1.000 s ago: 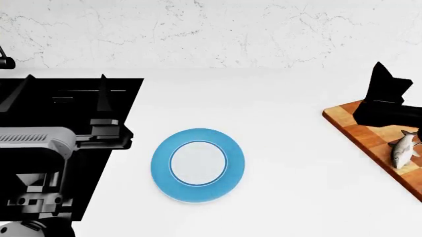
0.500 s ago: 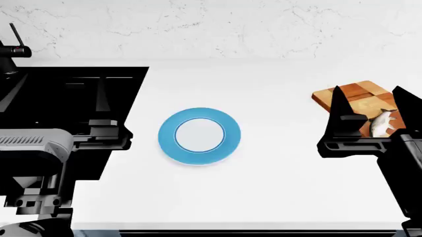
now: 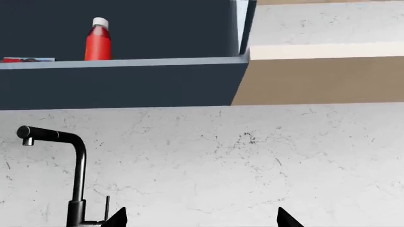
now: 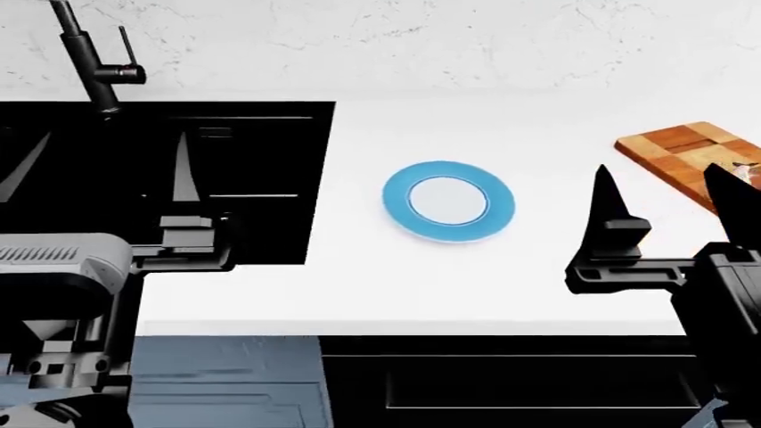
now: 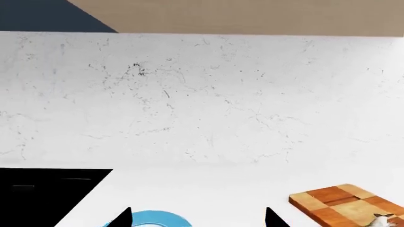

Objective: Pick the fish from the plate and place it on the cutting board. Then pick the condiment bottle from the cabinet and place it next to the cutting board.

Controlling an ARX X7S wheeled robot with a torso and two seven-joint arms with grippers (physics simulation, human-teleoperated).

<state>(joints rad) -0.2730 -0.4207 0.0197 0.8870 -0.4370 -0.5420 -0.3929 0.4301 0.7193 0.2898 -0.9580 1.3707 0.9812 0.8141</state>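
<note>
Currently both end effectors, left [image 4: 107,178] and right [image 4: 666,209], are held spread and empty above the white worktop [image 4: 476,285]. Only the left wrist view shows the red white-capped condiment bottle [image 3: 98,40] shelved in the dark cabinet [image 3: 126,85]; the small silvery fish [image 5: 382,218] lies on the checkered wooden cutting board [image 5: 341,203].

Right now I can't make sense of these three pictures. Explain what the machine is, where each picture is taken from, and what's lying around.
It is a simulated two-armed robot. The head camera looks down on a white counter: an empty blue plate, a dark sink and a checkered cutting board. The left gripper and right gripper are open, holding nothing. The other pictures come from cameras near each gripper. The left one sees the red condiment bottle in a cabinet above a faucet; the right one sees the fish on the board.
</note>
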